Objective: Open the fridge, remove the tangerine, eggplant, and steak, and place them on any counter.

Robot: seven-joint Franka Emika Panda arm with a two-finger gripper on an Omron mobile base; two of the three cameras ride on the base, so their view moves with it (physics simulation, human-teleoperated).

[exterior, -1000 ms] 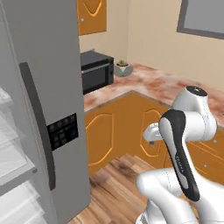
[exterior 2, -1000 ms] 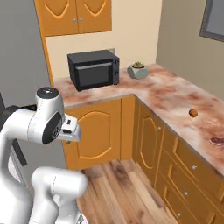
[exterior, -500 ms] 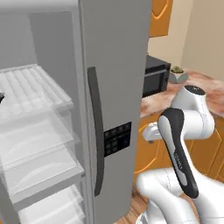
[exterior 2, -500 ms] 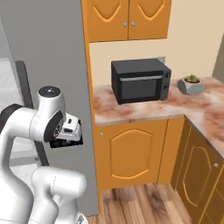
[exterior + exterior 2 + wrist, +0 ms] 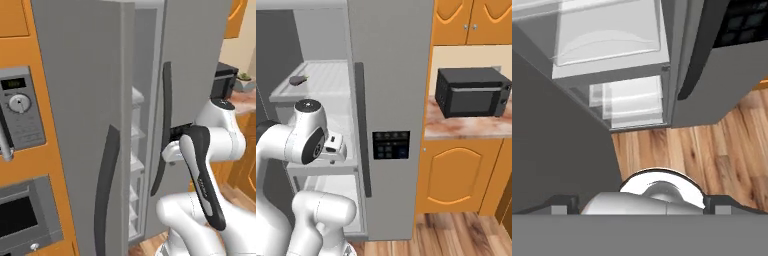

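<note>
Left fridge door open, shelves exposed. Eggplant [image 5: 298,79] lies on upper shelf [image 5: 331,80], left side. Gripper [image 5: 641,202] jaws spread wide, holding nothing, aimed down at floor [image 5: 712,150]. You need to raise wrist, clear right door handle [image 5: 165,125], come in level over shelf lip, close across eggplant's narrow width. No readable text; dispenser panel [image 5: 390,145] too blurred.

small dark shelf item [image 5: 298,79] (indistinct)

White arm bent at the elbow, hand [image 5: 642,202] pointing down, fingers spread wide, holding nothing
</note>
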